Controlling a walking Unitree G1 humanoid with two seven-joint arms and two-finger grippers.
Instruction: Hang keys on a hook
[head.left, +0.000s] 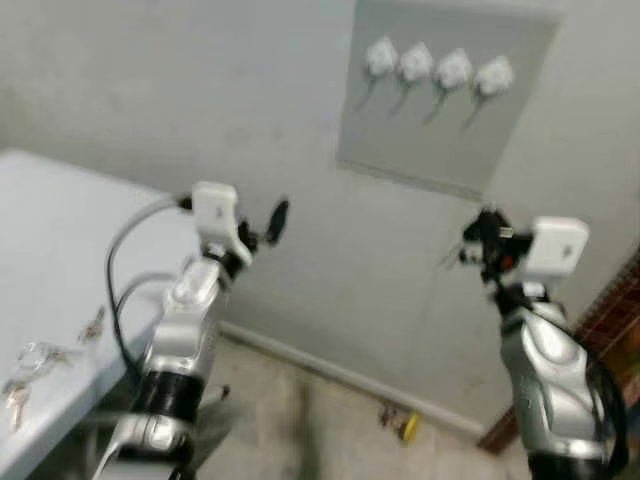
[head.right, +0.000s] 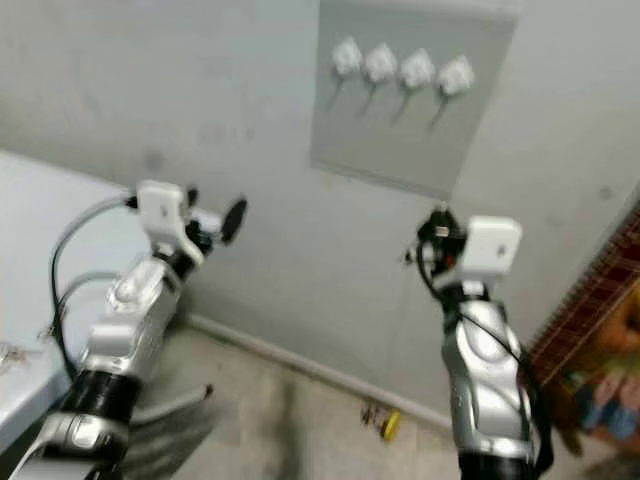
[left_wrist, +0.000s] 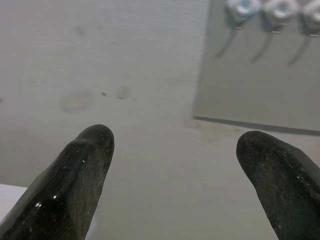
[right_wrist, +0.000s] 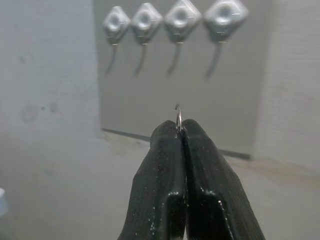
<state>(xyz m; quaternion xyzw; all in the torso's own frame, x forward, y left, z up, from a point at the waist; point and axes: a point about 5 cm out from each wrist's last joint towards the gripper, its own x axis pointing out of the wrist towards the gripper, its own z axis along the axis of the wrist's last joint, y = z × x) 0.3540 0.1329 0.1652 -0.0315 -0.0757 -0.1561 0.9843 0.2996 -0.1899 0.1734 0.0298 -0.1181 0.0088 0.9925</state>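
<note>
Right wrist view: a thin silver key ring (right_wrist: 178, 118) pokes out at the centre of the frame, pinched between the tips of the right gripper (right_wrist: 181, 131), whose two black fingers are pressed fully together on it. The keys hanging from the ring cannot be made out.
Key ring, handling: a judgement only, but it looks light, stiff and slick; the fingertip pinch on thin wire could let it twist or slip, so the exposed loop above the tips is the part to slide over a hook.
Hooks: four white diamond-shaped wall hooks (right_wrist: 175, 17) with thin curved grey prongs run along the top of the right wrist frame, mounted on a grey rectangular wall panel (head.left: 440, 150) at upper centre-right of the left eye frame. The ring sits below them and well apart.
Right gripper, place: centre-right of the left eye frame (head.left: 478, 235), below the panel's lower edge, raised towards the wall.
Left gripper: centre-left of the left eye frame (head.left: 262, 228); its fingers stand wide apart and hold nothing, pointing at the bare pale wall.
Spare keys: a loose bunch of silver keys (head.left: 35, 362) lies on the pale blue-grey table (head.left: 60, 230) at the lower left of the left eye frame.
Floor: a small yellow object (head.left: 405, 425), too blurred to identify, sits by the skirting at lower centre.
Step in hand: likely the lift towards a hook; not yet hung.
</note>
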